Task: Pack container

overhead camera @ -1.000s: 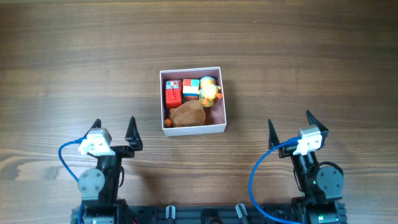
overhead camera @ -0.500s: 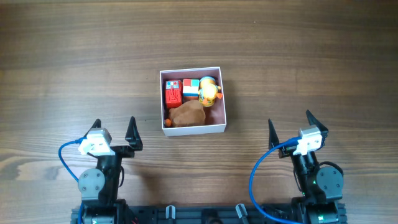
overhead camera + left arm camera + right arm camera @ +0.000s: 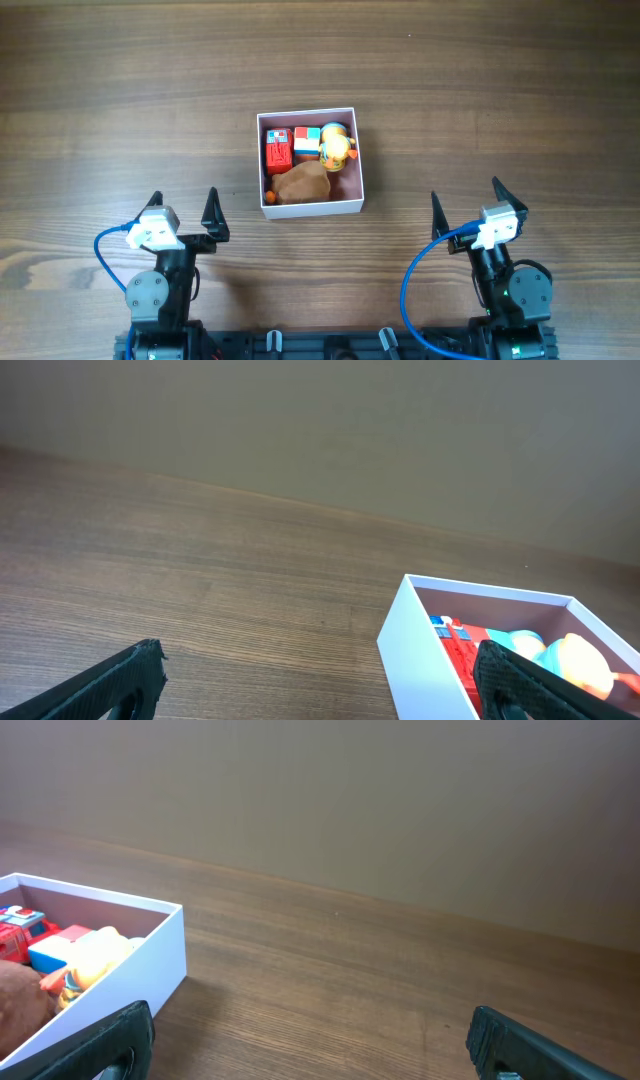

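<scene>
Left tool (image 3: 183,196) and right tool (image 3: 465,190) sit spread-jawed, clear of container (image 3: 312,209).

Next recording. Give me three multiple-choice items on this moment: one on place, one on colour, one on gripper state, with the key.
1. The container sits:
A. under the left gripper
B. between the two arms, ahead of them
C. at the table's far right edge

2. The toy in the container's far-left corner is:
A. red
B. green
C. black

3. The left gripper and right gripper are:
A. both shut on toys
B. left shut, right open
C. both open, empty

Key: 1 B, overhead shows it centred ahead of both arms; 2 A, plainly red; 3 C, fingers spread, nothing between them.
</scene>
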Tool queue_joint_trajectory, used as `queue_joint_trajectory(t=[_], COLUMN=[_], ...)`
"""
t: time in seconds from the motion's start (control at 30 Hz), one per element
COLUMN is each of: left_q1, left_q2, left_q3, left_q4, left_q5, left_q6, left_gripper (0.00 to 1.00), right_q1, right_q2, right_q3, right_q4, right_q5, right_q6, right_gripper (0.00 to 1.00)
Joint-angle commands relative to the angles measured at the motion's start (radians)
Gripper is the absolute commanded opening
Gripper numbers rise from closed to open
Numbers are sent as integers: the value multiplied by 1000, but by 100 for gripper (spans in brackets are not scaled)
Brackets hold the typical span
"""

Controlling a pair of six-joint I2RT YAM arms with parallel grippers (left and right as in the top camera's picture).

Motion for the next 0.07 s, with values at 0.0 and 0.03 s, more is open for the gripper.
queue_joint_trajectory(t=[0.0,0.03], left_q1=[5,5], left_q2=[-4,-4], left_q3=[-6,-6], left_q4=[-6,-6], left_q5=[-13,-13], left_q6=[16,16], left_gripper=[100,100], right_q1=[-5,-5], right_q2=[-5,-5], right_q3=[-2,-2], right_q4=[3,3], right_q5=[-16,-16], right_q6=[-11,-11], right_gripper=[100,100])
